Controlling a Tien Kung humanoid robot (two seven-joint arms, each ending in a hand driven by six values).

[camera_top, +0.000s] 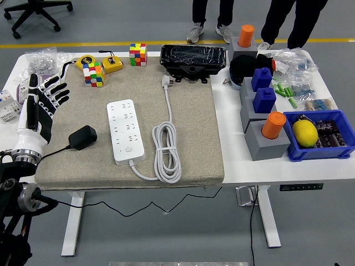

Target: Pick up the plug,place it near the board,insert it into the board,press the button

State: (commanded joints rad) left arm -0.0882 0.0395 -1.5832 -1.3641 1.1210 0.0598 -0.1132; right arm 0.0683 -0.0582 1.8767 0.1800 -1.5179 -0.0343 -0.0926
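- Head view: the left hand [41, 105] is raised over the left end of the bench [244, 166], fingers spread and holding nothing, above the left edge of the grey mat [199, 149].
- The right hand is out of view.
- The black plug [82, 137] lies on the mat just right of the left hand's wrist, apart from it; its thin black cable runs off the mat's left side.
- The white board [125, 131] lies flat on the mat right of the plug, near but not touching, long side running away from the robot.
- The board's white cord [166, 149] leaves its near end, sits in a coil just beside it on the right, then runs up to a white plug head near the black box [193, 58] at the far edge.
- Two colour cubes [138, 54] and two yellow tape measures [112, 64] sit along the mat's far-left edge.
- On the right of the bench stand grey blocks with orange and blue pegs [273, 125], and a blue bin [339, 148] holding a lemon [304, 133].
- Two persons' legs [208, 16] stand on the floor beyond the far side.
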